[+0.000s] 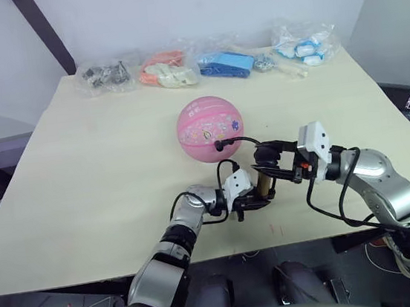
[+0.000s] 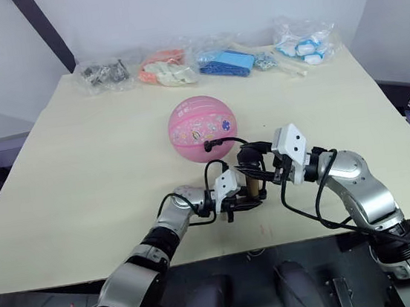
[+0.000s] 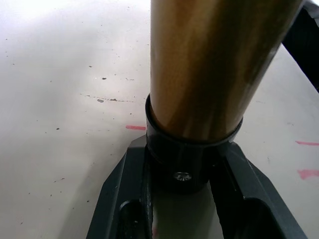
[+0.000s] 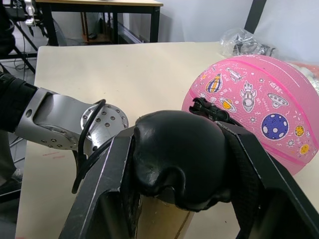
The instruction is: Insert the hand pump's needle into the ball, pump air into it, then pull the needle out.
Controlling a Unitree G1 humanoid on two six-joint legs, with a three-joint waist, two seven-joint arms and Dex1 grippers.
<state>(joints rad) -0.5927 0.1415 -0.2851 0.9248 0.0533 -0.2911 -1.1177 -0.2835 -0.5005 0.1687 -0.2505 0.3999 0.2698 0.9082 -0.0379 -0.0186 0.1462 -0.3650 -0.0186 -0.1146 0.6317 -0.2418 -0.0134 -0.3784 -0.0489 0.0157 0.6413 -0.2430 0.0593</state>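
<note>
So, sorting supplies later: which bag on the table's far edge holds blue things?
The blue-filled bag, third from the robot's left, between the orange bag and the white-and-blue bag.

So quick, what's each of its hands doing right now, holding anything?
Left gripper: closed on the bottom end of the hand pump, which stands upright on the table.
Right gripper: closed on the pump's black handle.

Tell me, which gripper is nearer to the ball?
Right. The right gripper, holding the hand pump's handle, sits just below the ball; the left gripper grips the pump's base, farther away.
</note>
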